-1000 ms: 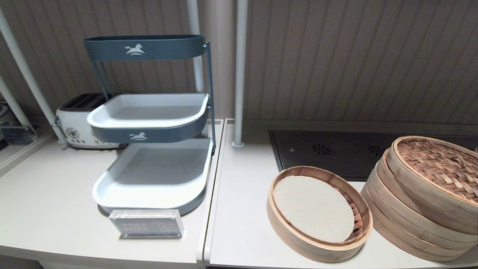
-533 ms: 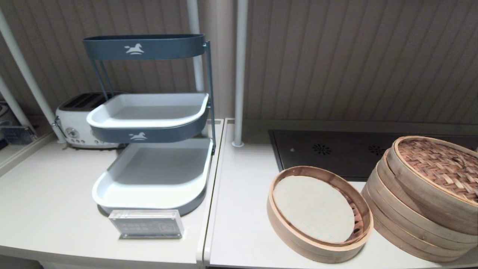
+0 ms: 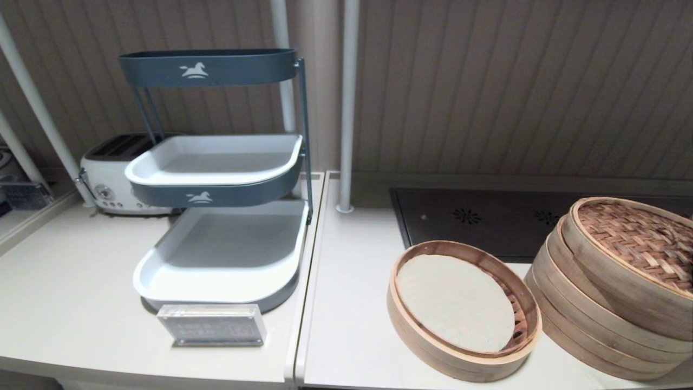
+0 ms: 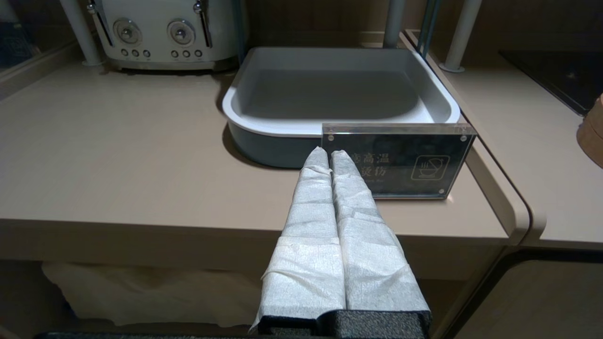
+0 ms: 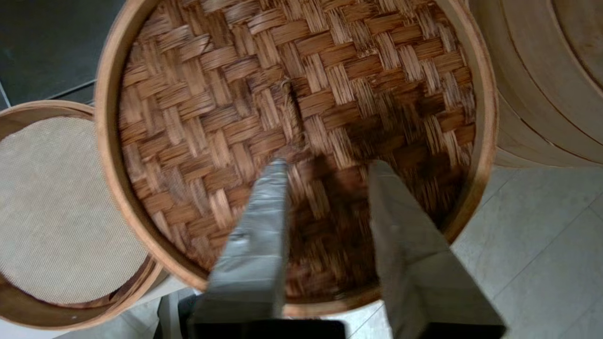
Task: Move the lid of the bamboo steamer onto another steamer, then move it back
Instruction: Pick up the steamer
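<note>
The bamboo steamer lid (image 3: 639, 244), with a reddish-brown woven top and pale rim, lies slightly offset on top of the taller steamer (image 3: 584, 319) of stacked pale rings at the far right. In the right wrist view my right gripper (image 5: 328, 165) hovers open just above the lid (image 5: 212, 94), its fingertips near the small centre loop (image 5: 289, 108) and holding nothing. This gripper is out of the head view. The low single-tier basket (image 3: 460, 363) with a pale round liner (image 3: 455, 300) stands uncovered to the left. My left gripper (image 4: 328, 153) is shut and parked at the counter's front edge.
A three-tier tray rack (image 3: 216, 179), a toaster (image 3: 108, 184) and an acrylic sign (image 3: 212, 325) occupy the left counter. A black cooktop (image 3: 487, 222) lies behind the steamers. Another pale bamboo round wall (image 5: 541, 70) shows beside the lid.
</note>
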Motion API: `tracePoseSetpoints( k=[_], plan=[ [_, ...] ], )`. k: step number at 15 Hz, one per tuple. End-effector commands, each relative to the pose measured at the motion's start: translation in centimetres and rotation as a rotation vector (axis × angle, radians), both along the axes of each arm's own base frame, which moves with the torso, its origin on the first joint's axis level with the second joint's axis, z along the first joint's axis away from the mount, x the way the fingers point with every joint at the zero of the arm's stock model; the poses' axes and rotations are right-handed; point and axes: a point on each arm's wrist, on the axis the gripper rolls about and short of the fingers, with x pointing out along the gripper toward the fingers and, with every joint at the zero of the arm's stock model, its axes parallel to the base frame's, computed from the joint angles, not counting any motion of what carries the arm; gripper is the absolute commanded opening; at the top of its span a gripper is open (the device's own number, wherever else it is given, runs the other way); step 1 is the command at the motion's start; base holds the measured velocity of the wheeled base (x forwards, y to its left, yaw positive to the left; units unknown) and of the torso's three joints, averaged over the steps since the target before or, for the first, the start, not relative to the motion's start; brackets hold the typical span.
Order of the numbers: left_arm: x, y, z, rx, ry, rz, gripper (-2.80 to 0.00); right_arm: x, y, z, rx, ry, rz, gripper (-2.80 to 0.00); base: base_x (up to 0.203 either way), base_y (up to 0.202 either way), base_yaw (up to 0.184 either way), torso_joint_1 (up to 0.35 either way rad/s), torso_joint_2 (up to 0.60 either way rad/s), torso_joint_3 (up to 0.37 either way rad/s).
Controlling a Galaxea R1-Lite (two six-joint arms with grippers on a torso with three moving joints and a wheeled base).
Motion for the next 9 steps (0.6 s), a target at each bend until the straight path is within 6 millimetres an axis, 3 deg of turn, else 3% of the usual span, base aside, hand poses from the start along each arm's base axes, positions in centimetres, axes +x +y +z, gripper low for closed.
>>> tracePoseSetpoints(
  k=[1,9],
  plan=[
    [0.2,0.0,-0.8,0.0,0.025,0.0,-2.8,1.7,-1.1,-1.8,0.039,0.057,0.012,0.0,0.0,0.0,0.0,0.0,0.0,0.0],
    [0.2,0.0,-0.8,0.0,0.025,0.0,-2.8,3.4,-1.9,-4.2,0.077,0.126,0.044,0.0,0.0,0.0,0.0,0.0,0.0,0.0]
  ],
)
